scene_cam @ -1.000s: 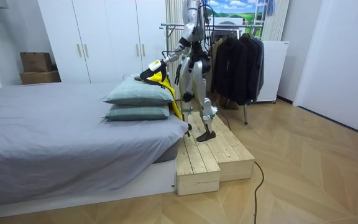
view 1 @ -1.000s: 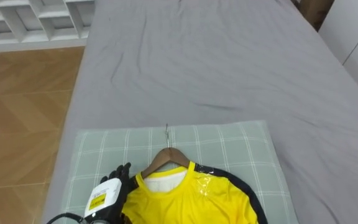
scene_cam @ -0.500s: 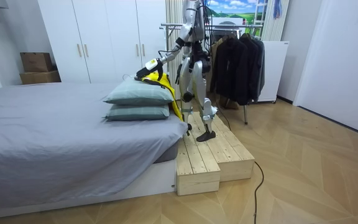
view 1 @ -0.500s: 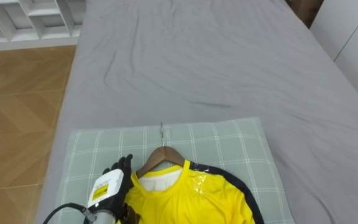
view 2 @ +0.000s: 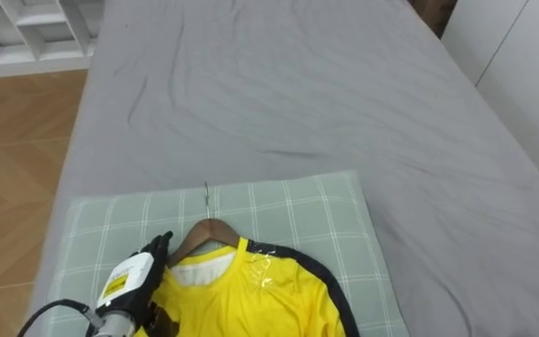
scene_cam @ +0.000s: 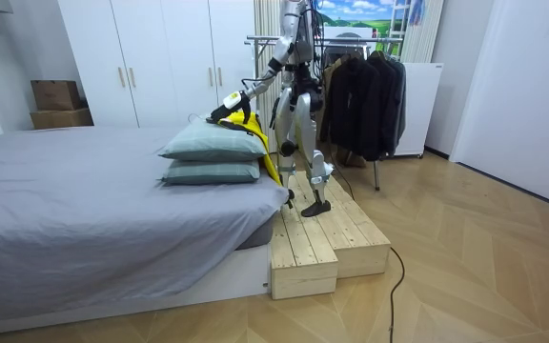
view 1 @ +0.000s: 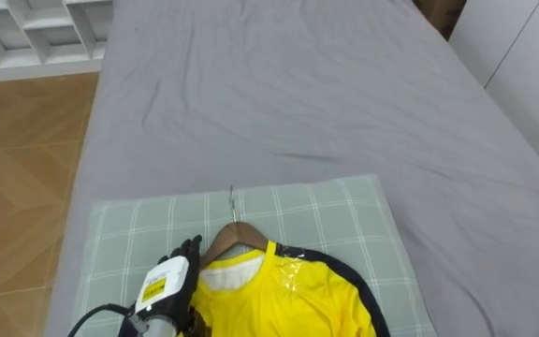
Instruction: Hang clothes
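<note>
Yellow is the colour of the shirt [view 1: 288, 300], and it is already on a wooden hanger [view 1: 240, 234]. Both are at the head of the grey bed [view 1: 298, 84], over a green checked pillow [view 1: 344, 211]. The hanger's metal hook points away from the robot, up the bed. The shirt's neck sits round the hanger, so the shirt should not slip off when it is picked up.

The left hand [view 1: 168, 285] is at the shirt's left shoulder, by that end of the hanger. It is open beside the hanger and does not have a hold on it. In the room view the left arm is stretched out over the pillow, and some yellow cloth hangs down past the end of the bed. So I think the hand is there to carry the shirt by its hanger.

The robot stands on a wooden step [scene_cam: 317, 238] by the head of the bed. The step lets it reach over the pillow. Behind it is a rack [scene_cam: 351, 35] with dark clothes [scene_cam: 360, 90] on it. I think that is where the shirt should go. To get there, the robot must lift the hanger, turn round, and put the hook over the rail.
</note>
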Available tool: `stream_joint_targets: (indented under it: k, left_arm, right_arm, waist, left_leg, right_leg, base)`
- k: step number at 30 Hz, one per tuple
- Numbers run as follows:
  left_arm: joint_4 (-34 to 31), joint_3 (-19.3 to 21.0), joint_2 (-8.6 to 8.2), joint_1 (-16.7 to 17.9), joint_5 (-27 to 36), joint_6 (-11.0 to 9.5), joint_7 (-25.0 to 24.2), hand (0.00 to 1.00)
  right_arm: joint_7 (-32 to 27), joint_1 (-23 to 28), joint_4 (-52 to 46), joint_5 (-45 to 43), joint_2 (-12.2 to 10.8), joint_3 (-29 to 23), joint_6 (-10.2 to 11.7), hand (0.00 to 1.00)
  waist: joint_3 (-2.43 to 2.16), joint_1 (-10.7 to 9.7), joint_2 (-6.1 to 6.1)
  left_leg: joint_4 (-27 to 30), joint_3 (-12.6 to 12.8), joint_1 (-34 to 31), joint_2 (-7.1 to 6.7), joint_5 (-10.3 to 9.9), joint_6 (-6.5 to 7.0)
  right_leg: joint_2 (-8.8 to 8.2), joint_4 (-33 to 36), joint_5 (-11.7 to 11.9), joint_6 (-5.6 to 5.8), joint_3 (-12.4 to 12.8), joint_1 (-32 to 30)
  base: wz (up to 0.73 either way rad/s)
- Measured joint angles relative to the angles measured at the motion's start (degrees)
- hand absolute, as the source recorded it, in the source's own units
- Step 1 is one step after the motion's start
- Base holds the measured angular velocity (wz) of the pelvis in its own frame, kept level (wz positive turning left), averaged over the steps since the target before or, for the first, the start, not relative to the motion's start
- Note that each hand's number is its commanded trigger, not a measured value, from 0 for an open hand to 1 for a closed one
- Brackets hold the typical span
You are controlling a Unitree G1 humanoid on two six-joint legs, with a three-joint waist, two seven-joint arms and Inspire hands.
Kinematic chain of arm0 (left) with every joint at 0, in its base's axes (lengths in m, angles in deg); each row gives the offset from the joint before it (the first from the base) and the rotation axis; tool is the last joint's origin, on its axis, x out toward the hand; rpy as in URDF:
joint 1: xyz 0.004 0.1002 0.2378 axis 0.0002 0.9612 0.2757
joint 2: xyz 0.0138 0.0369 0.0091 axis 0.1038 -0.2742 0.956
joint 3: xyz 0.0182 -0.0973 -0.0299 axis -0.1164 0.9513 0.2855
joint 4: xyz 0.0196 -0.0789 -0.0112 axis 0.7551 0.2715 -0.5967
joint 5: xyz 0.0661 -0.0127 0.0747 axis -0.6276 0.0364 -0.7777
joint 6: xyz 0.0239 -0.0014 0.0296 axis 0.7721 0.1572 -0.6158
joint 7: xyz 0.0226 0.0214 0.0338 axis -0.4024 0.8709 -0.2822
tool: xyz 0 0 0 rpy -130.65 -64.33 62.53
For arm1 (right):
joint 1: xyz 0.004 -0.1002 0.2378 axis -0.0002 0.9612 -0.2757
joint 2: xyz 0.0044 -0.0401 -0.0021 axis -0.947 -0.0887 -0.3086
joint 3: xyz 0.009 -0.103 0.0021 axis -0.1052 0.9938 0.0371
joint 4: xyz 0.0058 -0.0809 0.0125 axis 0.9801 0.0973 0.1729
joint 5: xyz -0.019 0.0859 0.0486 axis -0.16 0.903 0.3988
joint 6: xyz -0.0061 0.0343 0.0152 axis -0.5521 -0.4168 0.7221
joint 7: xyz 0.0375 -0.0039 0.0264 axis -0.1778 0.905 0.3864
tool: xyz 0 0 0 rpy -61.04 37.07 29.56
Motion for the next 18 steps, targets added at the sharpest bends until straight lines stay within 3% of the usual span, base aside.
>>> stream_joint_targets:
  k: [6, 14, 18]
  left_arm:
    - [3.58, 0.10, 0.26, -3.37, 0.07, 0.03, -0.65, 0.00]
    - [5.54, 2.50, 0.98, -3.63, 0.25, 0.00, -1.02, 0.00]
    - [5.58, 2.80, 1.23, -3.63, 4.29, -0.01, -1.89, 0.00]
  right_arm:
    - [0.13, 0.02, 0.03, -0.02, 0.17, 0.02, -0.02, 0.00]
    - [0.54, 0.00, 0.03, -0.01, 0.19, -0.02, -0.01, 0.00]
    - [0.39, -0.03, 0.04, 0.00, 0.20, 0.17, -0.01, 0.00]
  waist:
    - [0.13, 0.10, 0.15]
    - [0.42, 0.14, -0.10]
    - [0.51, 0.24, -0.26]
  left_leg:
    - [0.24, 0.42, -0.56, 0.03, 0.01, 0.01]
    - [0.21, 1.59, -0.68, 0.02, 0.01, 0.01]
    - [0.10, 1.64, -0.81, 0.05, 0.01, 0.01]
  right_leg:
    - [0.26, 0.03, 0.32, -0.26, 0.60, -0.71]
    - [0.44, 0.04, 0.66, -0.26, 1.36, -1.25]
    - [0.54, 0.05, 0.68, -0.21, 1.41, -1.43]
  base:
    - [-0.05]
    - [-0.06]
    - [0.00]
